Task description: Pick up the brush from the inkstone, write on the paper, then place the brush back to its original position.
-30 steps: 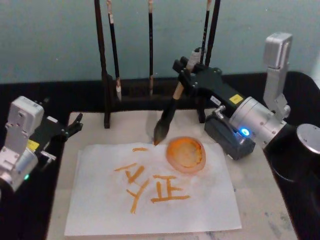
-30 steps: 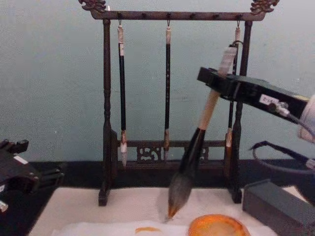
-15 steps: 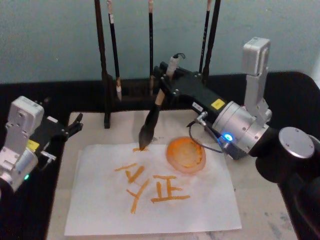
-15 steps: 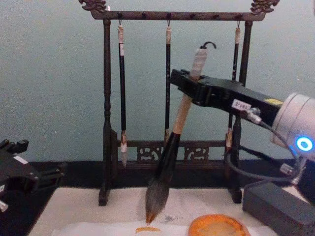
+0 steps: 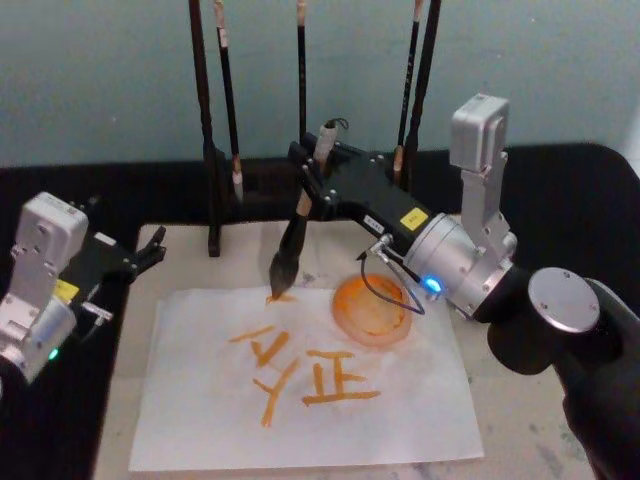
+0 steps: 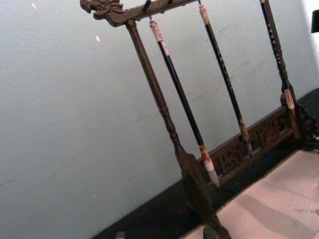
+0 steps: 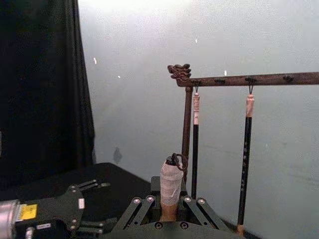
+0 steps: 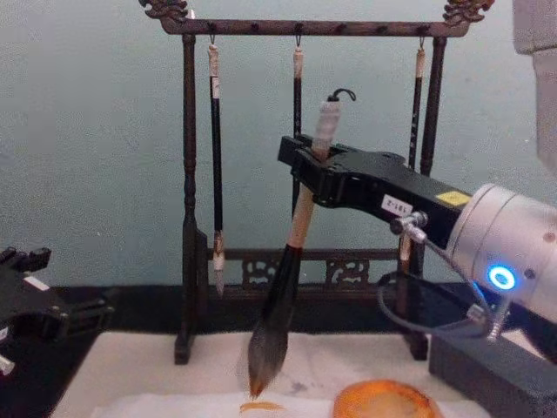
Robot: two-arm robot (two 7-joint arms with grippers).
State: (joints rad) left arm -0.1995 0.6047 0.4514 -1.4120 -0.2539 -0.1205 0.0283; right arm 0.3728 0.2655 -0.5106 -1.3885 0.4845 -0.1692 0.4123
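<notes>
My right gripper (image 5: 312,190) is shut on the tan handle of the brush (image 5: 290,248), which it holds tilted over the back of the paper (image 5: 330,425). The orange-tinged tip touches a short orange stroke near the sheet's far edge. From the chest the brush (image 8: 278,305) hangs from the right gripper (image 8: 305,163) in front of the rack. Its pale looped end (image 7: 171,181) rises above the fingers in the right wrist view. The dark grey inkstone (image 8: 496,370) lies at the right. My left gripper (image 5: 152,250) rests open at the mat's left edge.
A round orange ink dish (image 5: 372,310) sits on the paper's right rear corner, just right of the brush tip. A dark wooden rack (image 8: 187,218) with three thin black brushes stands behind. Several orange characters mark the middle of the sheet. The beige mat (image 5: 520,400) lies beneath.
The right gripper has carried the brush leftward and down, from beside the orange dish to the short stroke at the paper's far edge. The left arm has stayed still.
</notes>
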